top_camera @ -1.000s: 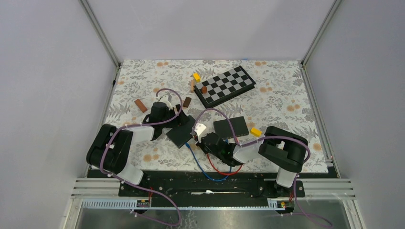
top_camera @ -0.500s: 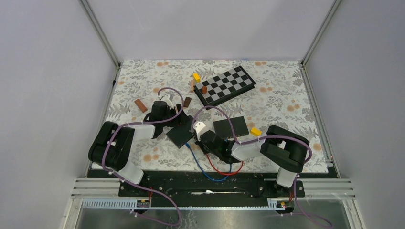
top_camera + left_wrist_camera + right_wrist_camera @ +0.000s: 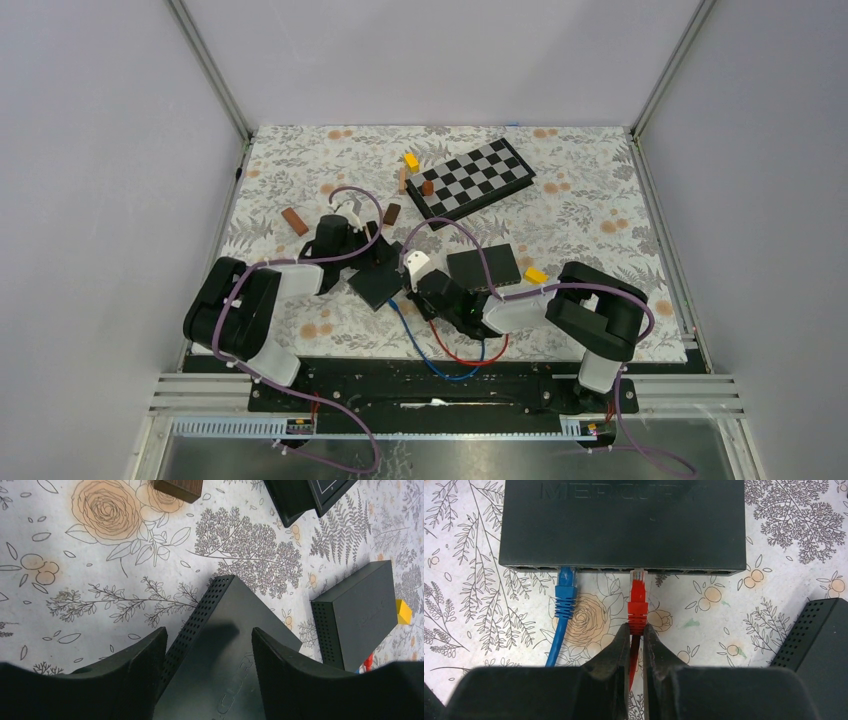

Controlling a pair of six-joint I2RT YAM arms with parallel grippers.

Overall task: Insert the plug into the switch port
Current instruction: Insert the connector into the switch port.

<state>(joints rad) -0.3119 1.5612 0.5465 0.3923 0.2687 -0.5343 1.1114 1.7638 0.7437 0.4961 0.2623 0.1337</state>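
**Right wrist view:** The right gripper (image 3: 636, 630), jaws clenched on the tail of the red plug (image 3: 638, 602), is presenting it to a port midway along the front of the black Mercury switch (image 3: 624, 525). The plug's clear tip is sitting at the port mouth, and whether it has latched cannot be told. A blue plug (image 3: 566, 592) is already sitting in a port further left.

**Left wrist view:** The left gripper (image 3: 207, 632) is open over the switch, the right jaw above its top face. The jaws are not pinching it. A second black box (image 3: 357, 612) is lying apart on the floral surface (image 3: 75, 605).

**Top view:** Both arms are meeting at the switch near the middle of the surface, with the red cable (image 3: 465, 352) looping back towards the bases.

**Risk:** If the switch is not yet firmly braced, the push is likely to slide or turn it. The plug, held only by its tail, could then tilt and jam against the port's edge.

**Change:** Compared with a second earlier, the right gripper is sitting further forward and left, nearer the switch. The left jaws are standing narrower over it.
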